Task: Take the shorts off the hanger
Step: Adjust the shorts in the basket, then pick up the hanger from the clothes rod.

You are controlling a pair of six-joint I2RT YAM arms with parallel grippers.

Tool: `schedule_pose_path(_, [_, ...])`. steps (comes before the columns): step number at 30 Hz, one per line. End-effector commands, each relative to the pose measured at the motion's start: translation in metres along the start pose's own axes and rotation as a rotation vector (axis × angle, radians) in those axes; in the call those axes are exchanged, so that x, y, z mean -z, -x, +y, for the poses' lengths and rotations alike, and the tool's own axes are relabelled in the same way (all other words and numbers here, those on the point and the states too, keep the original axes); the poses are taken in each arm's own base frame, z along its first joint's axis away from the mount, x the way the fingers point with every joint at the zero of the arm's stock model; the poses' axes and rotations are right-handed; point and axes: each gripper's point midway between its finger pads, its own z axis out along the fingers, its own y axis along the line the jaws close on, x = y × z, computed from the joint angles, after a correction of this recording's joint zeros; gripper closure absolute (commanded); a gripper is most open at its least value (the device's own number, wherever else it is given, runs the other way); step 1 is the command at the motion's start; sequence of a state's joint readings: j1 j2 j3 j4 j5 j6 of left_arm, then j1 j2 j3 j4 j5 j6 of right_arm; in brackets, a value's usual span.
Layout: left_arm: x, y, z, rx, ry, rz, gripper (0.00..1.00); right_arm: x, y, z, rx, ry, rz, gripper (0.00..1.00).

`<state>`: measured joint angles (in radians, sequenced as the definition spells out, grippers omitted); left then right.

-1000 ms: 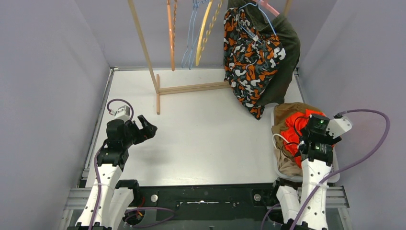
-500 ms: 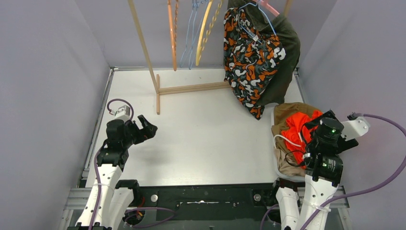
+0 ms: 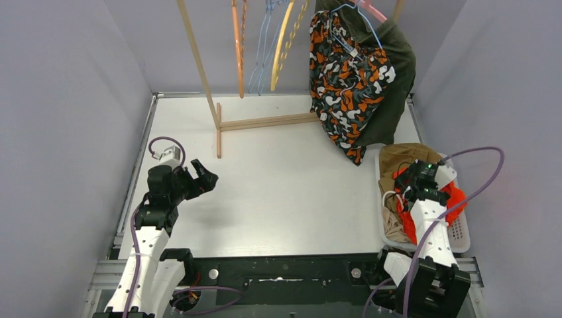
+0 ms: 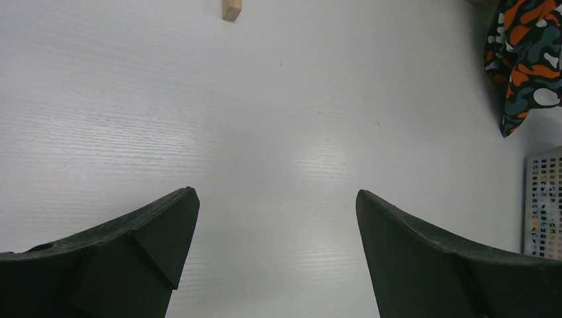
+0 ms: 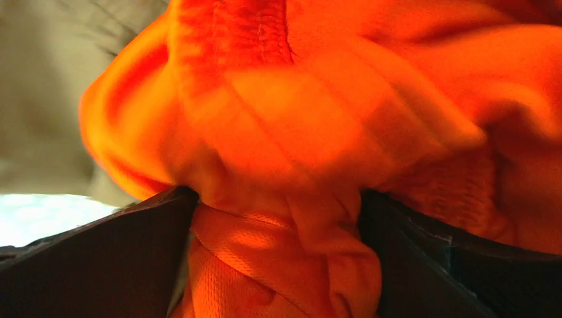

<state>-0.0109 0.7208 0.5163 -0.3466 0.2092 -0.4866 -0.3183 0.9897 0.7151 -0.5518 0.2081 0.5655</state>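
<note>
Orange-black-white camouflage shorts (image 3: 344, 79) hang on a blue hanger at the back right, also seen in the left wrist view (image 4: 527, 53). Dark green shorts (image 3: 399, 73) hang behind them. Bright orange-red shorts (image 3: 454, 197) lie in the white basket (image 3: 464, 237) on top of brown and beige shorts (image 3: 399, 156). My right gripper (image 3: 415, 180) is down in the basket, its jaws wide apart with the orange-red cloth (image 5: 278, 199) bunched between them. My left gripper (image 3: 207, 179) is open and empty over the bare table (image 4: 278, 132).
A wooden rack (image 3: 219, 122) stands at the back with several empty hangers (image 3: 265, 46) on it. Its wooden foot (image 4: 231, 10) shows in the left wrist view. Grey walls close in on both sides. The basket corner (image 4: 543, 199) sits at the right.
My right wrist swung out to the right and then back left, lower into the basket on the orange-red shorts. The left arm has not moved.
</note>
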Motion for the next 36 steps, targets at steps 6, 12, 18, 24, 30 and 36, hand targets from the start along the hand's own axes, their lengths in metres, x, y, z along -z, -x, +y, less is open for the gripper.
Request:
schedule_pose_path(6, [0.000,0.018,-0.010,-0.022,-0.044,-0.061,0.10,0.094,0.075,0.020,-0.240,0.158,-0.184,0.02])
schedule_pose_path(12, [0.002,0.020,-0.009,-0.022,-0.035,-0.073,0.10,0.198,0.133,0.043,-0.197,0.465,-0.445,0.02])
schedule_pose_path(18, [0.002,0.020,-0.009,-0.021,-0.038,-0.078,0.10,0.225,0.108,0.095,-0.171,0.840,-0.372,0.03])
schedule_pose_path(24, [0.003,0.022,-0.007,-0.021,-0.022,-0.091,0.10,0.249,0.088,0.141,-0.061,1.150,-0.214,0.03])
schedule_pose_path(30, [0.003,0.022,-0.006,-0.019,-0.017,-0.088,0.10,0.274,0.096,0.131,0.001,1.188,-0.404,0.05])
schedule_pose_path(36, [0.001,0.021,-0.005,-0.017,-0.013,-0.082,0.10,0.280,0.109,0.149,0.122,1.214,-0.339,0.06])
